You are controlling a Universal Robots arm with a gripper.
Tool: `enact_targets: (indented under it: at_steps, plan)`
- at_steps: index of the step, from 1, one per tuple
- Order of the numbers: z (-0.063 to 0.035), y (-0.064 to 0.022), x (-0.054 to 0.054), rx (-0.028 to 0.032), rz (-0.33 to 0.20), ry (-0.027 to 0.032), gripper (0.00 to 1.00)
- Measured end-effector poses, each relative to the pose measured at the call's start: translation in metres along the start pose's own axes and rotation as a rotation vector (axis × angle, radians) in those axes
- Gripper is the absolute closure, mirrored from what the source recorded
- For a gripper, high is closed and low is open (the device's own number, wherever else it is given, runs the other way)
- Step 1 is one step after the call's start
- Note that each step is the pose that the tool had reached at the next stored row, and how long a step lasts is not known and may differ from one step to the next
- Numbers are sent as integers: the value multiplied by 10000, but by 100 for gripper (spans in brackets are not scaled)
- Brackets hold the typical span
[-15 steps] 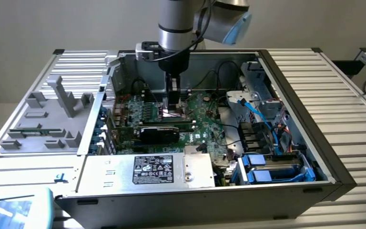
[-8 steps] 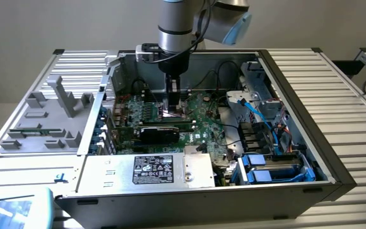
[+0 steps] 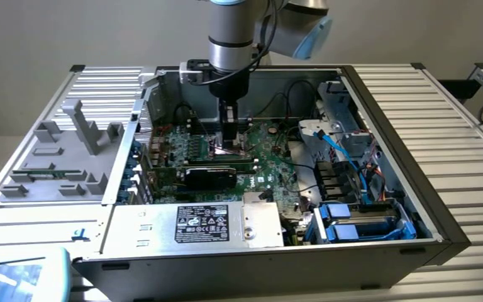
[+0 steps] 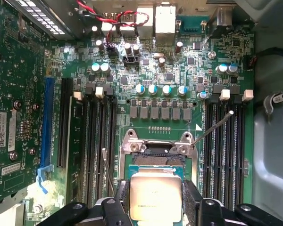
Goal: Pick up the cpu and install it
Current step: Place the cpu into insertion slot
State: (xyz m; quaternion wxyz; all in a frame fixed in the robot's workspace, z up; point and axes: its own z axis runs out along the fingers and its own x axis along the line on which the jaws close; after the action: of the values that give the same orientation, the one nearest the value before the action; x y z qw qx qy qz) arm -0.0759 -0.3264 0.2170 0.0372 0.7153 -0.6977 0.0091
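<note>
Wrist view: hand (image 4: 156, 203) grips cpu (image 4: 155, 195) by its edges at open socket (image 4: 155, 157) on motherboard (image 4: 179, 70); any tilt or offset likely bends pins.

We see the black pincer (image 3: 229, 142) hanging inside the open grey metal computer case (image 3: 266, 272), just above the green motherboard (image 3: 271, 165); a labelled silver box (image 3: 198, 224) lies along the case's front edge.

The counter (image 3: 468, 145) is a ribbed, light metal surface. An open computer case (image 3: 250, 258) stands directly on it at centre. A grey moulded holder tray (image 3: 65, 160) lies flat on it, beside the case at the exterior view's left.
</note>
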Motion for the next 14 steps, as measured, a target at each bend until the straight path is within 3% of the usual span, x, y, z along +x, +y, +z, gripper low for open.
enact_targets:
  at_steps: [3,14]
  plan:
    - [19,11,-3,84,6,4,45]
    - [56,23,-8,80,13,22,45]
